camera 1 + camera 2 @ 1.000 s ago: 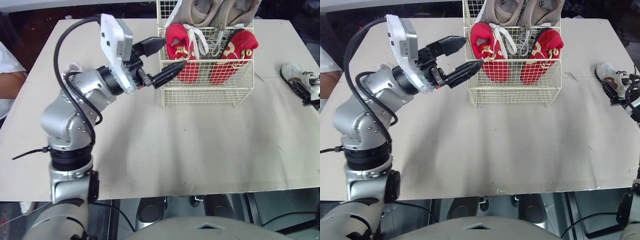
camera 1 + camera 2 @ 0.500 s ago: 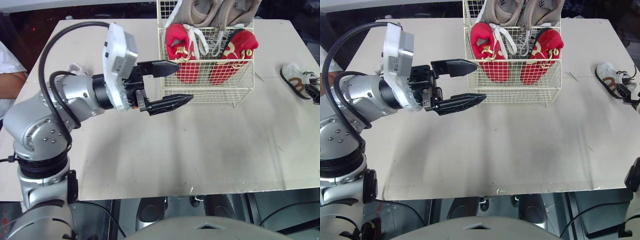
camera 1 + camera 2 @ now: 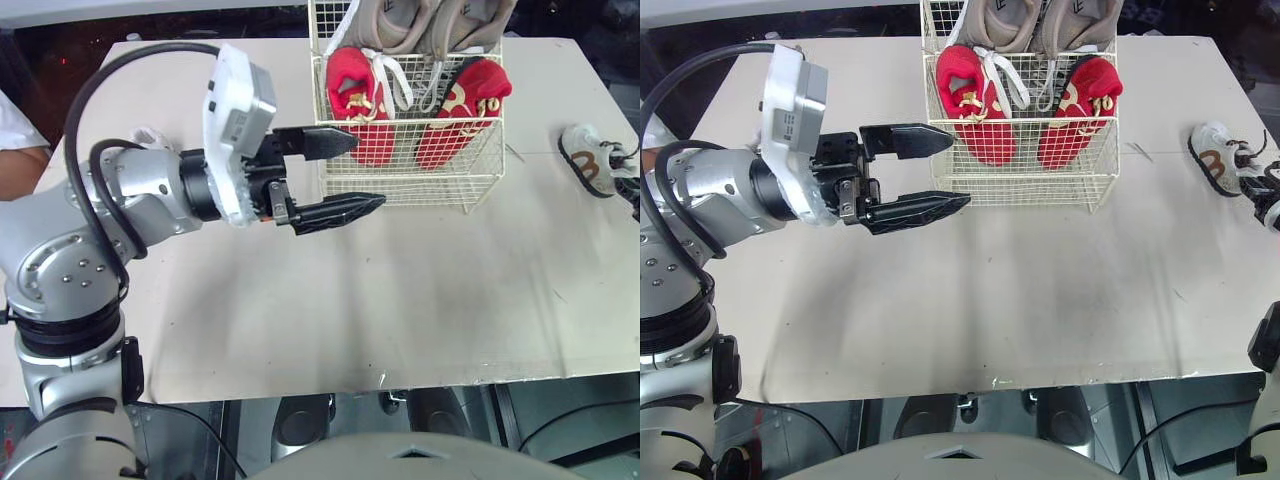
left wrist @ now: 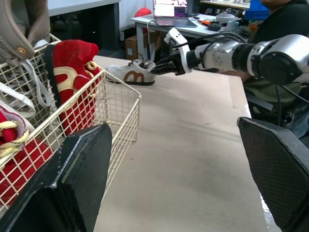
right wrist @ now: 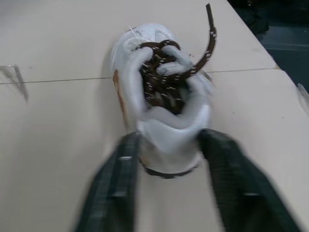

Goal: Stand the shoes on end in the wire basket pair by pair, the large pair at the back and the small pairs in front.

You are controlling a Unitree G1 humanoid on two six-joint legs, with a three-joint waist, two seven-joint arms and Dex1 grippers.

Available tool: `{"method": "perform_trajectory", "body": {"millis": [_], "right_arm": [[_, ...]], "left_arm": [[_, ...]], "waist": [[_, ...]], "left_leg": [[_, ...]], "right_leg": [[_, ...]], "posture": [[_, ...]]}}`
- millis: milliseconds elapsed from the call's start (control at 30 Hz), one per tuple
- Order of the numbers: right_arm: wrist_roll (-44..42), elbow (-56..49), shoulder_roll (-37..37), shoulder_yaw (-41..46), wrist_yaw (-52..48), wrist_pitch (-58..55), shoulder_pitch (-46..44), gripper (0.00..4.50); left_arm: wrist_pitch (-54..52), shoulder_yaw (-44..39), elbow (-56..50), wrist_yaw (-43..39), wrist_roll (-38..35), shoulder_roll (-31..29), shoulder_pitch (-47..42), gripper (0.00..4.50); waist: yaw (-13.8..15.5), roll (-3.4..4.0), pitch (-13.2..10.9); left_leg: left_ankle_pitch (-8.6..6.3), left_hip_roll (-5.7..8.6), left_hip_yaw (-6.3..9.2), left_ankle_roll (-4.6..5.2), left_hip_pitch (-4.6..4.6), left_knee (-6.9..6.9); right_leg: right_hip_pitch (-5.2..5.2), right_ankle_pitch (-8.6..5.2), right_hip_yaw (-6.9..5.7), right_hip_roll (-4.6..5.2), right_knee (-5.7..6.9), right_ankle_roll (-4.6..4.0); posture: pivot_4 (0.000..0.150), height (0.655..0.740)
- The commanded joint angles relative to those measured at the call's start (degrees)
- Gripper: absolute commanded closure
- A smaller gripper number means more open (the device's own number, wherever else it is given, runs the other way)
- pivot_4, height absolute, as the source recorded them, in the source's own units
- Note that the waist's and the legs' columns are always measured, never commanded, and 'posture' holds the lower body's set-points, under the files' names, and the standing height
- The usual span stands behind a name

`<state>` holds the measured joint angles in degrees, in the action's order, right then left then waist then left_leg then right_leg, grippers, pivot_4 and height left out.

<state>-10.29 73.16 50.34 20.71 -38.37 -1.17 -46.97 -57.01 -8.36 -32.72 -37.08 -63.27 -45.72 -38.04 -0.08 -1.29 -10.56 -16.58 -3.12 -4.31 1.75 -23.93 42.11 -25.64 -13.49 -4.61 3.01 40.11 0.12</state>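
Holds left hand (image 3: 368,170) released, empty, off the front left corner of wire basket (image 3: 400,190), seemingly clear of red pair (image 3: 362,105) stood inside. Has right hand (image 5: 169,145) at white shoe (image 5: 161,111) by counter's (image 3: 400,300) right edge, presumably to fetch; grip: cannot tell.

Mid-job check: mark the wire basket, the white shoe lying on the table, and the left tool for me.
wire basket (image 3: 410,188): left eye view, bare front mesh wall.
white shoe (image 3: 1216,160): right eye view, its side near the brown mark.
left tool (image 3: 368,170): left eye view, midway between its open fingertips.
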Motion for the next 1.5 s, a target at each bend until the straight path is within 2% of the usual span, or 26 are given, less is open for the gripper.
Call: {"method": "perform_trajectory", "body": {"millis": [33, 367, 800, 1000, 1300, 1433, 1500], "right_arm": [[-0.08, -1.16, 1.27, 0.37, -0.33, 2.46, -1.12, 4.47], [-1.05, -2.55, 1.93, 1.34, -1.82, 5.55, -0.17, 4.47], [-5.79, -8.08, 0.72, 5.66, -1.68, 11.39, 2.64, 4.47], [-10.32, -18.05, -0.49, 8.33, -3.57, 12.75, 6.15, 4.47], [-15.91, -41.61, -2.6, 9.82, -2.12, 5.02, 16.1, 4.47], [-14.99, -43.74, -1.73, 9.1, -1.09, 1.58, 19.56, 4.47], [-14.25, -41.62, -1.25, 8.87, -1.06, 0.87, 20.2, 3.96]], "left_arm": [[0.57, 0.19, -1.08, -0.15, -0.33, -0.48, -0.73, 0.0], [1.72, 2.27, -0.04, -1.68, 1.37, -0.09, -0.97, 0.0], [4.36, 5.04, 3.73, -8.03, 7.29, -0.35, -2.5, 0.0], [4.95, 5.59, 4.53, -9.36, 9.11, -0.03, -3.17, 0.0], [5.13, 6.11, 4.83, -10.74, 10.86, 0.07, -3.59, 0.0], [5.17, 6.32, 4.57, -10.93, 11.43, 0.35, -3.4, 0.0], [4.88, 6.13, 4.35, -10.9, 11.32, 0.4, -3.47, 0.0]], "waist": [[-0.16, 0.0, 0.0], [-0.43, 0.01, -0.01], [-0.43, 0.04, -0.02], [-0.43, 0.06, -0.03], [-0.3, 0.07, -0.03], [-0.18, 0.07, -0.02], [-0.15, 0.07, -0.02]], "left_leg": [[0.0, 0.0, 0.0, 0.0, 0.0, 0.0], [0.0, 0.0, -0.01, 0.0, 0.0, -0.01], [0.0, 0.01, -0.02, 0.0, 0.0, -0.01], [0.0, 0.0, -0.02, 0.0, 0.0, -0.02], [0.0, -0.02, 0.0, 0.0, 0.01, 0.0], [0.0, -0.01, -0.01, 0.0, 0.02, -0.01], [0.0, -0.01, -0.01, 0.0, 0.02, 0.0]], "right_leg": [[0.0, 0.0, 0.0, 0.0, 0.0, 0.0], [0.0, 0.0, 0.0, 0.01, 0.0, 0.0], [0.0, 0.0, 0.0, 0.0, -0.01, 0.0], [0.0, 0.0, 0.01, 0.01, -0.01, 0.01], [0.0, 0.0, -0.01, 0.04, 0.02, 0.01], [0.0, 0.0, 0.0, 0.04, 0.02, 0.01], [0.01, 0.0, 0.0, 0.02, 0.02, 0.01]], "posture": [[0.15, 0.686], [0.15, 0.686], [0.15, 0.686], [0.15, 0.686], [0.15, 0.686], [0.15, 0.686], [0.15, 0.686]]}}
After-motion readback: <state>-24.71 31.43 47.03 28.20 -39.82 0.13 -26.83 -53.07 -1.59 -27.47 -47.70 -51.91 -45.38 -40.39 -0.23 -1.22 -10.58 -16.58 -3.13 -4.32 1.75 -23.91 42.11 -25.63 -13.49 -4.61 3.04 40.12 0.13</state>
